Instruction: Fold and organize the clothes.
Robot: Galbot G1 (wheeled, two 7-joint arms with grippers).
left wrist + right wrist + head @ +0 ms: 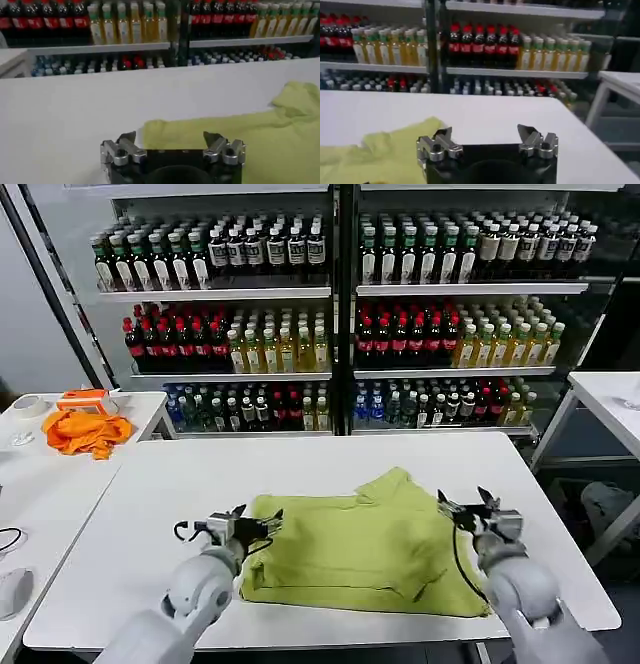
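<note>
A light yellow-green cotton T-shirt point(365, 544) lies partly folded on the white rectangular bench point(180, 484), toward its near edge, with a rumpled flap raised at its far side. From the head camera, the left gripper point(258, 522) sits at the shirt's left edge and the right gripper point(468, 506) at its right edge, both low over the bench.

The left wrist camera shows what the head camera cannot resolve: the left gripper point(170, 136) has its fingers spread wide apart and empty, with the shirt's point(240, 140) left corner lying just ahead of them. The right wrist camera likewise shows the right gripper point(485, 134) spread open holding nothing, the shirt point(385, 150) beside one finger and bare bench past the other.

On the head view, a bright orange crumpled cloth point(85, 431) rests on a side table at far left, before glass-fronted bottle shelves point(340, 314).
</note>
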